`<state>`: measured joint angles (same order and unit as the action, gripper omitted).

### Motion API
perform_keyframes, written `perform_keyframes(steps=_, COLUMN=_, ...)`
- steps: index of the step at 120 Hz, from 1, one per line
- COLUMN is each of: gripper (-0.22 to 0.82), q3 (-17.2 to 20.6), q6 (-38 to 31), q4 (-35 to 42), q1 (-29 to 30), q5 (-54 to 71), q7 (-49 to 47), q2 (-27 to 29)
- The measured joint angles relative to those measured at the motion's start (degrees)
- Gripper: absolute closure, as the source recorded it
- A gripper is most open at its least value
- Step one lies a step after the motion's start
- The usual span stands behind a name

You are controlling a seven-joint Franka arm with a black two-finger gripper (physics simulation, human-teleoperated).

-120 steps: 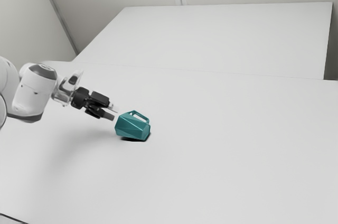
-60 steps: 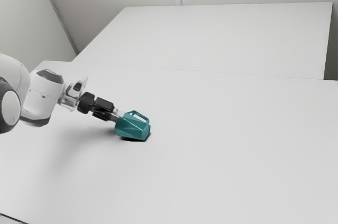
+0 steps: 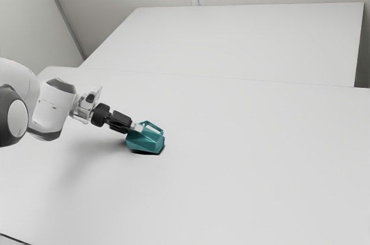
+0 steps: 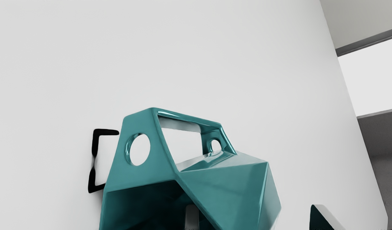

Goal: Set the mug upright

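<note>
In the exterior view my gripper (image 3: 136, 129) is at the mouth end of the teal faceted mug (image 3: 148, 141), which lies on its side with its handle up and its base toward the exterior view's right. In the wrist view the mug (image 4: 227, 188) turns its dark opening toward my hand. My gripper (image 4: 257, 218) stands open there, astride the mug's side wall: one fingertip (image 4: 192, 215) reaches inside the opening, the other is outside with a visible gap to the wall. The lower part of the mouth is cut off by the view's edge.
The mug rests on a broad white table (image 3: 231, 164). Behind it stands a large pale slab or second surface (image 3: 243, 40), with light walls beyond. A dark shadow lies on the table beside the handle in the wrist view.
My gripper has moved toward the exterior view's right and slightly down, from short of the mug to its mouth end, with one finger now inside. The mug has stayed where it was.
</note>
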<state>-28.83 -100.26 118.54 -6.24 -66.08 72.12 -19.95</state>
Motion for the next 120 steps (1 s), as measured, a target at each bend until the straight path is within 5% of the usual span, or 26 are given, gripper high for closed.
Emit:
perform_keyframes(steps=51, gripper=0.69, q3=0.35, q6=1.68, q4=0.33, q1=-0.60, q5=-0.82, q7=1.41, q2=0.29)
perform_keyframes(steps=89, gripper=0.77, q3=0.36, q6=2.97, q4=0.54, q1=-1.36, q5=-1.80, q7=1.90, q2=0.98)
perform_keyframes(steps=120, gripper=0.78, q3=0.22, q6=2.61, q4=1.85, q1=-3.76, q5=-1.66, q7=0.60, q2=7.22)
